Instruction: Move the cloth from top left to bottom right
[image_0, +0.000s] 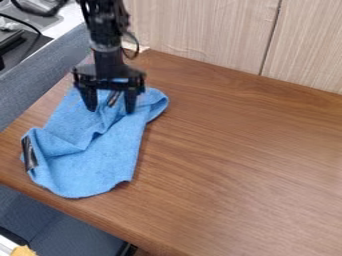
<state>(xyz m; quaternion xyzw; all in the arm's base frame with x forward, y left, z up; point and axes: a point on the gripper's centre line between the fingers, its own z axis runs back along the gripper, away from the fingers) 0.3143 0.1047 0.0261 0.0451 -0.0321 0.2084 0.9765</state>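
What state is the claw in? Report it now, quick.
Claw: open, its two fingers well apart over the upper part of the blue cloth, not clamped on it.

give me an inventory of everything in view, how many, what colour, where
cloth: 1, blue, rumpled on the table's left part
dark strips: 2, black, one at the cloth's left edge, one between the pincer's fingers
table: 1, brown, across the middle and right
wall panels: 2, pale beige, behind the table
padded surfaces: 2 areas, grey-blue, left edge and lower left
cable: at least 1, black, top left
dark gear: count unclear, black, far left near the top
yellow thing: 1, yellow, bottom left corner, too cut off to identify
arm: 1, black, from the top edge
pincer: 1, black, open over the cloth's upper part
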